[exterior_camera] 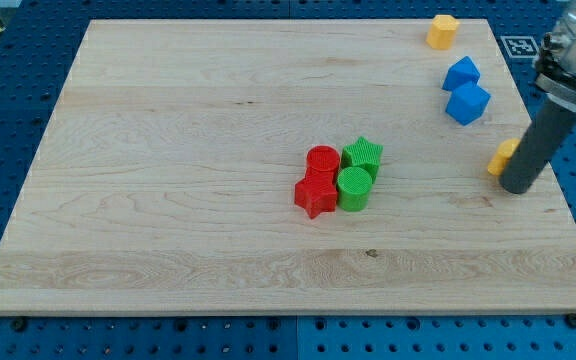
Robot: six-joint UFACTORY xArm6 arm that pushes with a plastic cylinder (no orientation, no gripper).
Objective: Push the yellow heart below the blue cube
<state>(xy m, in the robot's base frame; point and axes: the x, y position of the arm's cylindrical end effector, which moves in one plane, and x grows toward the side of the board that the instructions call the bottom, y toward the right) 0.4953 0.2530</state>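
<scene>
A blue cube (467, 103) sits near the board's right edge, with a second blue block (461, 73) touching it just above. A yellow block (503, 157) lies below and to the right of the cube, partly hidden by my rod, so I cannot make out its shape. My tip (516, 188) rests on the board against that yellow block's right side. A second yellow block (442, 31) sits at the view's top right; its shape is unclear.
A tight cluster stands at the middle of the wooden board (168, 150): a red cylinder (322, 160), a red star (314, 195), a green star (363, 155) and a green cylinder (354, 188). The board's right edge is close to my tip.
</scene>
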